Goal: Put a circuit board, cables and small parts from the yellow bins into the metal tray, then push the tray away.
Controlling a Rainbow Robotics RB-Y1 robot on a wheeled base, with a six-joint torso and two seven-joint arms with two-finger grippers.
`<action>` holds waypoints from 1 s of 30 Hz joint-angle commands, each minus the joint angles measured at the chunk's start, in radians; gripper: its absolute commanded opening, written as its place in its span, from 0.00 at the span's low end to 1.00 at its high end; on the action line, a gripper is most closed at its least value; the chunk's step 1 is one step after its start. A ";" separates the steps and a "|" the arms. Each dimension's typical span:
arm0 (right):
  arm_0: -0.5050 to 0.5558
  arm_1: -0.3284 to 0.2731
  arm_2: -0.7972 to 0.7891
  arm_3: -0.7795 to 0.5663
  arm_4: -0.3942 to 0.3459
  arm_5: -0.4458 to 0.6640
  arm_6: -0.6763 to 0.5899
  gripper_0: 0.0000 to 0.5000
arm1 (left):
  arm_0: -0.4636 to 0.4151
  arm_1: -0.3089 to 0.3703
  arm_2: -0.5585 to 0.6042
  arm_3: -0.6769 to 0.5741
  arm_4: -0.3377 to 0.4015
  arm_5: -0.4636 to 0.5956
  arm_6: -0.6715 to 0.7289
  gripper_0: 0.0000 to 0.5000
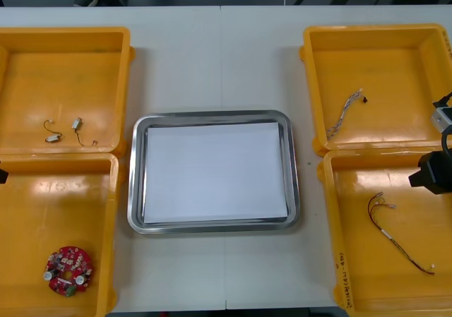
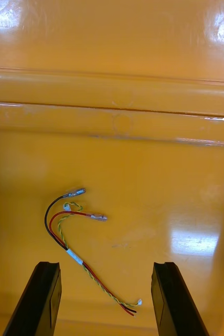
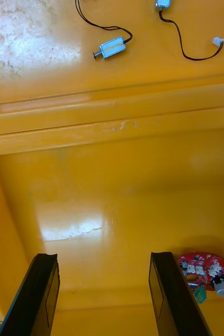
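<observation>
Right claw [image 2: 105, 266], spread, over bin [image 2: 143, 157] with red and yellow cable [image 2: 74, 256]

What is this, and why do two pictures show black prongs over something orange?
A two-armed robot at a table. The wide picture looks down from above: two yellow bins at each side of a metal tray, white inside. The other two come from cameras on its wrists; the prongs are its fingers, the orange those bins. The right gripper hangs open over a red and yellow cable; the left gripper is open too, a round red circuit board just outside one finger. Nothing is held.
</observation>
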 commanded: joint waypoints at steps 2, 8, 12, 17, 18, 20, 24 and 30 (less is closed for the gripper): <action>0.014 -0.044 0.014 -0.010 -0.007 0.004 -0.036 1.00 | 0.020 0.028 0.001 -0.028 -0.009 0.005 0.093 1.00; 0.014 -0.044 0.014 -0.010 -0.007 0.004 -0.036 1.00 | 0.020 0.028 0.001 -0.028 -0.009 0.005 0.093 1.00; 0.014 -0.044 0.014 -0.010 -0.007 0.004 -0.036 1.00 | 0.020 0.028 0.001 -0.028 -0.009 0.005 0.093 1.00; 0.014 -0.044 0.014 -0.010 -0.007 0.004 -0.036 1.00 | 0.020 0.028 0.001 -0.028 -0.009 0.005 0.093 1.00; 0.014 -0.044 0.014 -0.010 -0.007 0.004 -0.036 1.00 | 0.020 0.028 0.001 -0.028 -0.009 0.005 0.093 1.00; 0.014 -0.044 0.014 -0.010 -0.007 0.004 -0.036 1.00 | 0.020 0.028 0.001 -0.028 -0.009 0.005 0.093 1.00; 0.014 -0.044 0.014 -0.010 -0.007 0.004 -0.036 1.00 | 0.020 0.028 0.001 -0.028 -0.009 0.005 0.093 1.00; 0.014 -0.044 0.014 -0.010 -0.007 0.004 -0.036 1.00 | 0.020 0.028 0.001 -0.028 -0.009 0.005 0.093 1.00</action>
